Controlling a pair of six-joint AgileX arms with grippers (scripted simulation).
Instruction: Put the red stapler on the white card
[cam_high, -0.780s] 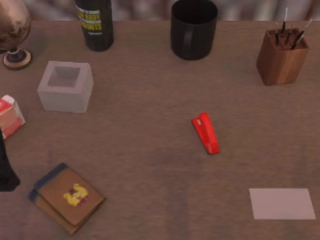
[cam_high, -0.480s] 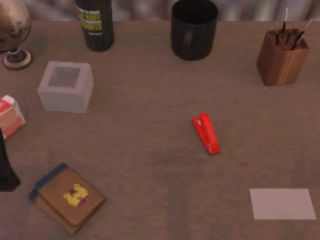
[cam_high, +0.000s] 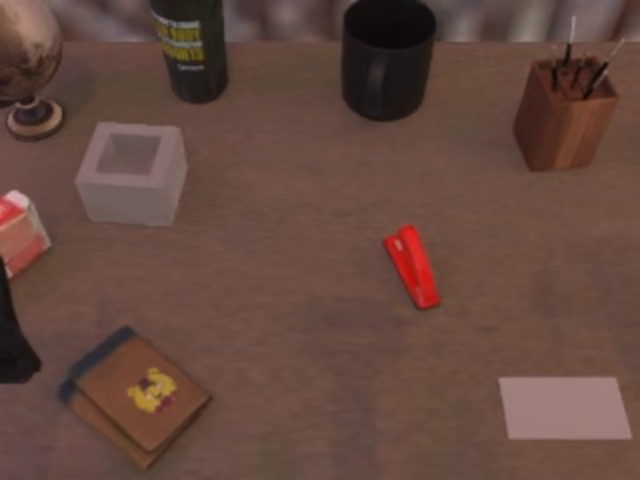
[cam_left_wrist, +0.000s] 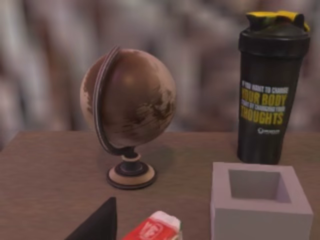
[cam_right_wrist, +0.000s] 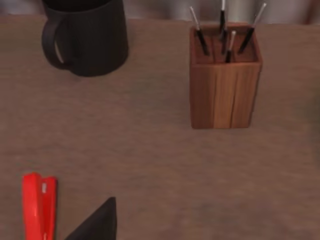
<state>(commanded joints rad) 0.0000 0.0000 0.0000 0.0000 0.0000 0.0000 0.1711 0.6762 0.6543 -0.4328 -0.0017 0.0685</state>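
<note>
The red stapler (cam_high: 411, 266) lies flat on the wooden table, a little right of centre, its length running diagonally; its end also shows in the right wrist view (cam_right_wrist: 38, 205). The white card (cam_high: 565, 407) lies flat near the front right corner, apart from the stapler. My left gripper (cam_high: 12, 345) is parked at the table's left edge, seen only as a dark shape. My right gripper (cam_right_wrist: 100, 222) does not show in the top view; a dark tip of it hangs over bare table beside the stapler. Neither gripper holds anything that I can see.
A black mug (cam_high: 388, 58) and a black shaker bottle (cam_high: 190, 45) stand at the back. A wooden pen holder (cam_high: 563, 112) is back right. On the left are a globe (cam_high: 25, 65), a white hollow cube (cam_high: 131, 173), a red-and-white carton (cam_high: 20, 232) and a brown book (cam_high: 135, 396).
</note>
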